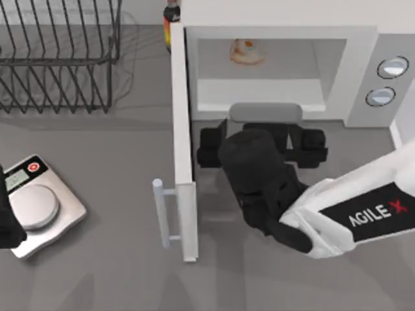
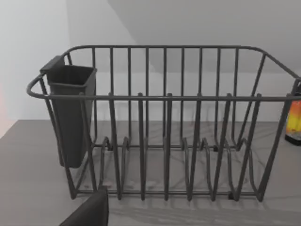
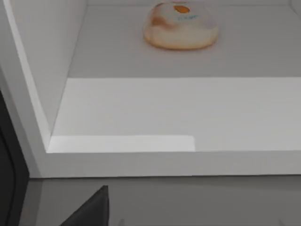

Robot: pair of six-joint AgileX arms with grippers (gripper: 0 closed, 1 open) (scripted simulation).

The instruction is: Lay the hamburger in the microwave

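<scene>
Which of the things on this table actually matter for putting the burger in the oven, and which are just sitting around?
Part of the job:
hamburger, lying inside the cavity
microwave, door swung open
right gripper, just outside the microwave's mouth

Just lying about:
wire rack, with its dark cup
kitchen scale
bottle behind the door
left arm, parked at the left edge

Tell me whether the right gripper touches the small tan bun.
Apart. The top view shows the right gripper outside the white microwave, the tan bun deep inside.

Wire rack (image 1: 58,55), scale (image 1: 39,204), bottle (image 1: 170,23)
</scene>
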